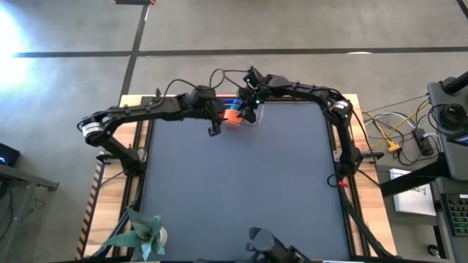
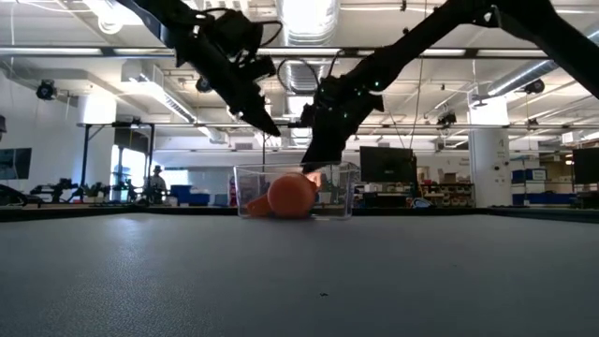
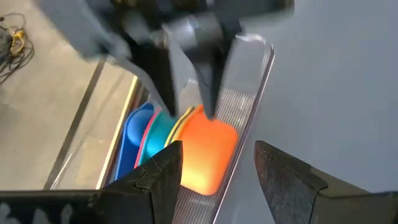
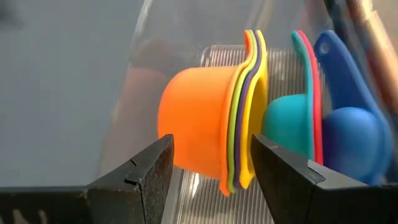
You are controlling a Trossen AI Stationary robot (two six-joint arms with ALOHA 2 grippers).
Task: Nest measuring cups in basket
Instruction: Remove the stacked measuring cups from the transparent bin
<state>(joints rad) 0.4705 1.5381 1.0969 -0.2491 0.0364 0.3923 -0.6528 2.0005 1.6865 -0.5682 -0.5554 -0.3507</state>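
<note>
Fingers of both grippers stand apart and grasp nothing. Those of the right gripper frame the orange measuring cup without touching it; those of the left gripper hang just outside the clear basket, spread and empty. Both arms meet at the far edge of the grey table. Inside the basket the cups lie on their sides. Orange, green, purple and yellow appear nested as one stack, and light blue, red and blue form a second cluster beside it, apparently not yet joined to the first. The right gripper seems placed to push or grip the orange stack. No brand, label or writing can be read anywhere.
</note>
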